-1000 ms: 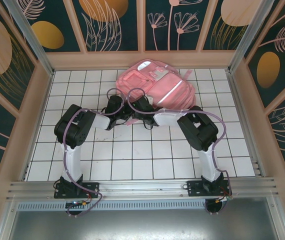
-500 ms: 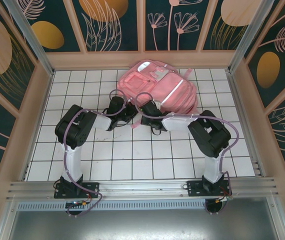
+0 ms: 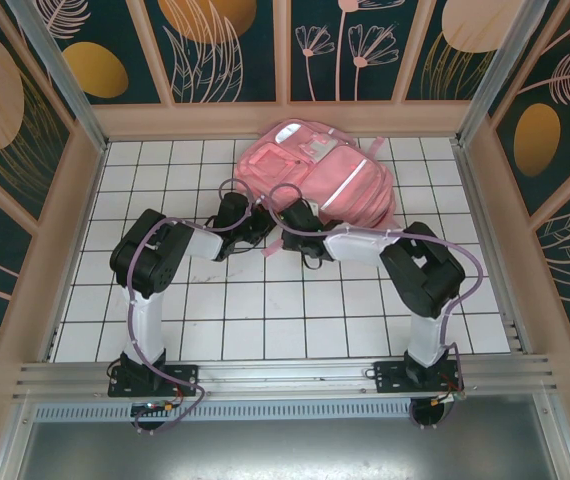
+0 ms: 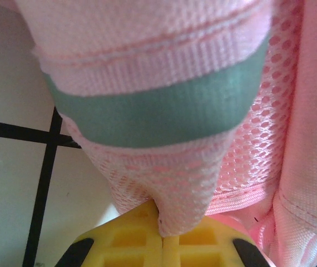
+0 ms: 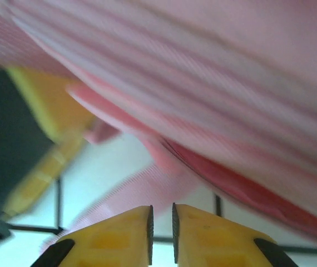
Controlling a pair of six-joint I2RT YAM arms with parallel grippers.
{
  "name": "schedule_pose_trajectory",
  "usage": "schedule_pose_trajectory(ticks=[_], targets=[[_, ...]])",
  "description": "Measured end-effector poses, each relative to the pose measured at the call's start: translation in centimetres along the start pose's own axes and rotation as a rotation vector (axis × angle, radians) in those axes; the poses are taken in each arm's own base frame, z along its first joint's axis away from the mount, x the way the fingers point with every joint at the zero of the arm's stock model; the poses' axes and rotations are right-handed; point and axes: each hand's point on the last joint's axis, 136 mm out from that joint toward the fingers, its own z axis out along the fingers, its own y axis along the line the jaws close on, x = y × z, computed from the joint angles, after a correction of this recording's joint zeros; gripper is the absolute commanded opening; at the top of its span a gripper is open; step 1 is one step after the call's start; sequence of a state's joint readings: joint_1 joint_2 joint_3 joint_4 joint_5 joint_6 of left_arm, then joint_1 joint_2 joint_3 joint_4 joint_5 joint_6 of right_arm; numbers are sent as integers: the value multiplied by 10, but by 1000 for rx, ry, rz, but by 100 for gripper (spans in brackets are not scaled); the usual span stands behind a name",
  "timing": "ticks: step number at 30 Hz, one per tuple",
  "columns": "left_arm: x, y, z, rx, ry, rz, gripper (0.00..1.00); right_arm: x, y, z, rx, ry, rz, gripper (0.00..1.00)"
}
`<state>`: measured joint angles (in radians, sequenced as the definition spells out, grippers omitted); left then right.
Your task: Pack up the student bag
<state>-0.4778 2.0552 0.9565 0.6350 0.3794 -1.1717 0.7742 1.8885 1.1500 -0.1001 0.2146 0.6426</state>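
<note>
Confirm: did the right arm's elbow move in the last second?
Yes. The right arm's elbow swung rightward, toward the right wall and slightly nearer the front rail.

- The top camera sits above and behind my arm bases, looking down over the whole table (image 3: 265, 300) to the student bag (image 3: 335, 175).
- My left wrist camera looks past my left gripper (image 4: 163, 238), right up against the bag's mesh.
- My right wrist camera looks past my right gripper (image 5: 161, 217), equally close, blurred.
- All three share the bag's near edge and the table beside it.
</note>
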Motion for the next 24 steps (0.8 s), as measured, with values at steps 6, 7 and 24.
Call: schedule_pose_trajectory(ticks=[6, 7, 24], targets=[[-1, 0, 0, 1, 5, -15, 0, -12, 8, 18, 31, -8, -45, 28], [0, 0, 0, 3, 9, -19, 0, -11, 5, 20, 41, -4, -49, 28], [2, -14, 10, 22, 45, -57, 0, -13, -14, 32, 76, 20, -63, 36]])
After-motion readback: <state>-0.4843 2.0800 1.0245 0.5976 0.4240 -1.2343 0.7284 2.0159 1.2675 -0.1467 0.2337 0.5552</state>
